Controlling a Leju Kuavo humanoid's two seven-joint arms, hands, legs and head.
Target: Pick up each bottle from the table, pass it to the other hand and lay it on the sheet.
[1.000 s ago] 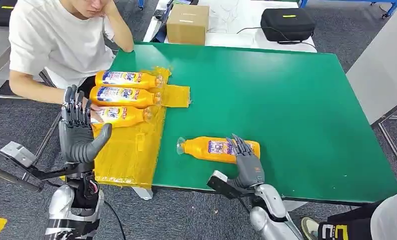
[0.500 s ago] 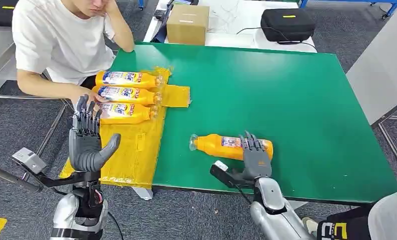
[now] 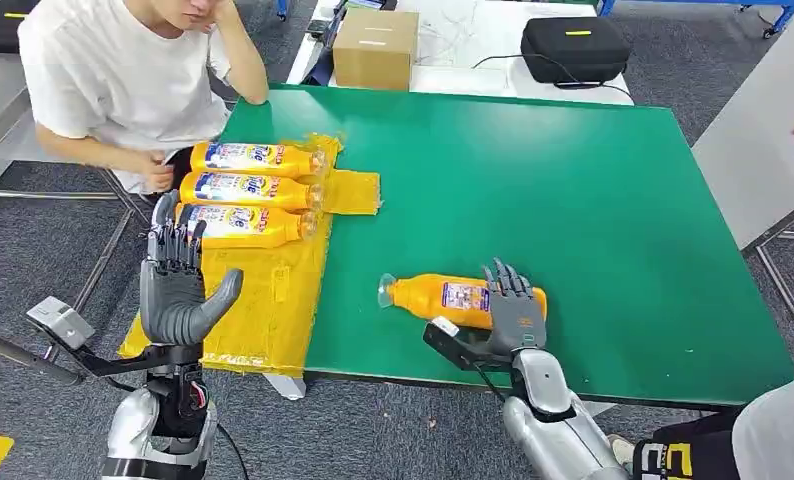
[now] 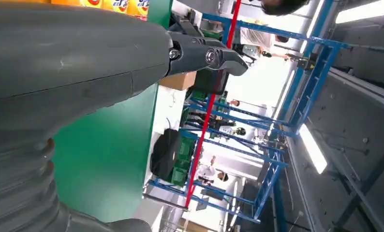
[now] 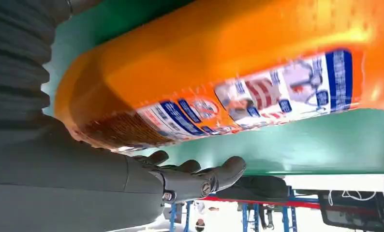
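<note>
On the green table top (image 3: 573, 180), near its front edge, an orange plastic bottle with a blue and white label (image 3: 443, 297) lies on its side, the clear cap pointing toward the yellow sheet (image 3: 263, 300). The right hand (image 3: 516, 313) rests over the bottle's base end, fingers laid across it; whether it really grips the bottle I cannot tell. The left hand (image 3: 178, 285) is raised upright beside the sheet, fingers spread, holding nothing. Three similar orange bottles (image 3: 248, 190) lie side by side on the sheet's far part.
</note>
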